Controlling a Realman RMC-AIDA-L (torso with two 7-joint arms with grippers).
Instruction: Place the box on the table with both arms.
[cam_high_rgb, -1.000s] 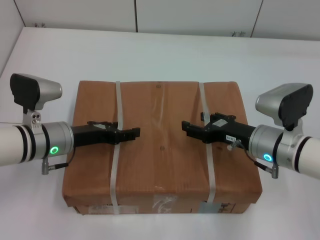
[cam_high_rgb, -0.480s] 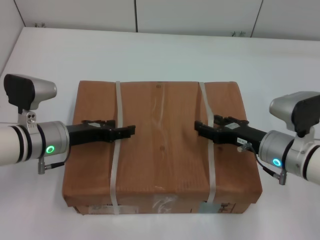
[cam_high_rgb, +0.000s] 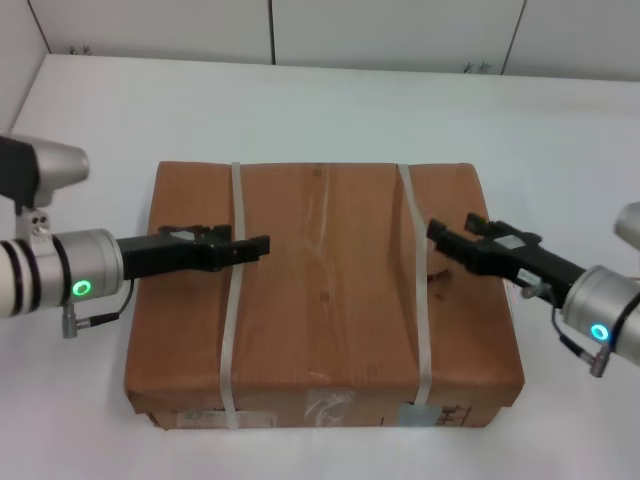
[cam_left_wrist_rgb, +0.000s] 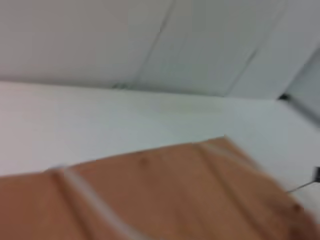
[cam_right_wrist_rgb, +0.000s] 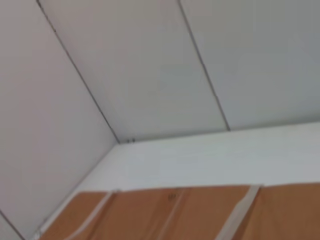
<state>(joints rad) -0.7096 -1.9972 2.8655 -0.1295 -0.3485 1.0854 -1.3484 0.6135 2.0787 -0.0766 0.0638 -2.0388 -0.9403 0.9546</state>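
From my seat I see the box (cam_high_rgb: 325, 295) lying flat on the table (cam_high_rgb: 330, 105), its top face up and the labelled front side toward the robot. Two whitish straps run front to back over it: the left strap (cam_high_rgb: 235, 290) and the right strap (cam_high_rgb: 412, 280).

The left gripper (cam_high_rgb: 255, 246) reaches in from the robot's left, above the box top, its tip just past the left strap toward the middle. Its black body lies roughly level and crosses that strap — I cannot tell whether it touches the cardboard. The fingers look pressed together into one blunt end, nothing between them.

The right gripper (cam_high_rgb: 437, 233) comes in from the robot's right, angled slightly toward the far side, with its tip just outside the right strap, above the right part of the box top. Whether its fingers are spread or closed I cannot tell from here; they hold nothing that I can see.

Both wrist views give me only the brown box top with its straps, the white table beyond it and the panelled wall (cam_right_wrist_rgb: 150, 65) — no fingers in either
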